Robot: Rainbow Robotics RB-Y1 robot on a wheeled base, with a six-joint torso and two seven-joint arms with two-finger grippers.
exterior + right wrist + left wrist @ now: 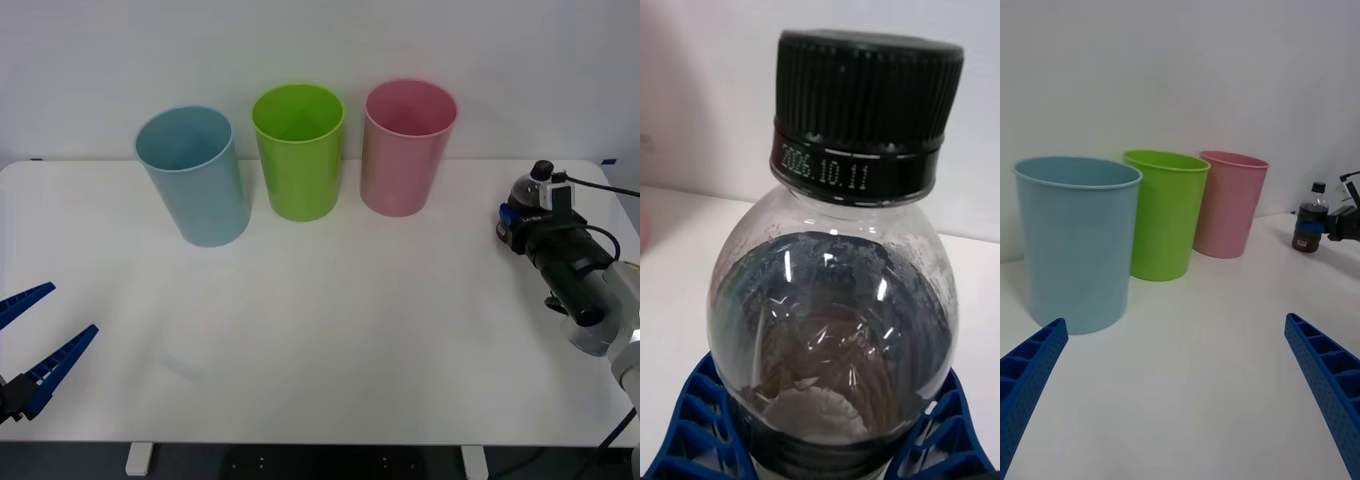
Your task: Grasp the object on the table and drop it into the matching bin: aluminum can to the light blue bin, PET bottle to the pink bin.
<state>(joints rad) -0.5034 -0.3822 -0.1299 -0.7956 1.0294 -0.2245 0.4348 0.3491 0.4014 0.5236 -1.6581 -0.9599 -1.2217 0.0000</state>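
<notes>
Three bins stand in a row; the pink bin (408,147) is the landmark. To its right, well apart, the PET bottle (524,203) stands upright on the surface (330,340), long axis vertical, cap up. The right gripper (820,442) clasps its lower body, low enough to lift it steadily, I judge. Far left of the pink bin, the left gripper (35,350) waits, spread wide.
</notes>
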